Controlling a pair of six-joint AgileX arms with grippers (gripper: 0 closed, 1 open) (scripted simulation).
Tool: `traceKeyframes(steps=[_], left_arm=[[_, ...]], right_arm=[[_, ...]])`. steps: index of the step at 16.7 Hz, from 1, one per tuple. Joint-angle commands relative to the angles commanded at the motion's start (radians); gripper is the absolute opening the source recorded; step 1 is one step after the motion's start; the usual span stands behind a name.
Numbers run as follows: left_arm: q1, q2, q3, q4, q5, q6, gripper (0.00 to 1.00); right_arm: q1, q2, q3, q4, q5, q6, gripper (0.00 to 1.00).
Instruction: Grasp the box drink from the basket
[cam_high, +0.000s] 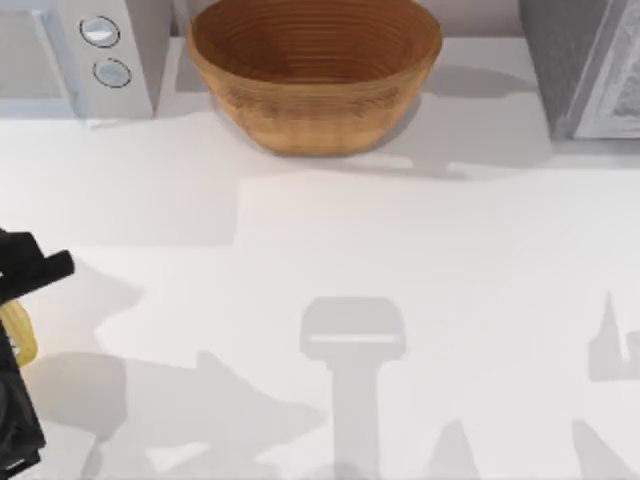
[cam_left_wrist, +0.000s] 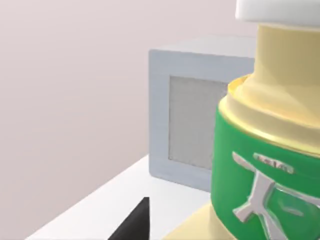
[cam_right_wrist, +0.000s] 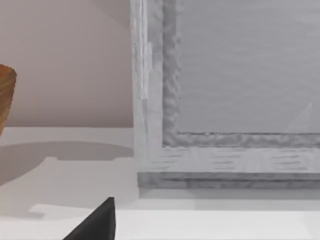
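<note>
Top view: the basket (cam_high: 314, 75) stands upright at the far middle of the worktop (cam_high: 400, 250), mouth facing up, its rim's long axis running left to right. A grey-white microwave (cam_high: 90, 55) stands just beside it on the left and a grey cabinet (cam_high: 580, 65) stands apart on the right. Where the box drink is cannot be told. The left hand (cam_high: 22, 290) sits at the worktop's left edge, next to something yellow. In the left wrist view, a cream bottle (cam_left_wrist: 265, 165) with a green label and white cap stands close by, cap upward. The right hand (cam_right_wrist: 97, 222) faces the grey cabinet. Whether either hand is spread or pressed together cannot be told.
</note>
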Motion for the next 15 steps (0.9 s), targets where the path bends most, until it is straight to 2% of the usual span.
traceKeyframes(steps=[9, 15], left_arm=[[0.0, 0.0, 0.0, 0.0, 0.0, 0.0, 0.98], [0.0, 0.0, 0.0, 0.0, 0.0, 0.0, 1.0]], right_arm=[[0.0, 0.0, 0.0, 0.0, 0.0, 0.0, 1.0], [0.0, 0.0, 0.0, 0.0, 0.0, 0.0, 1.0]])
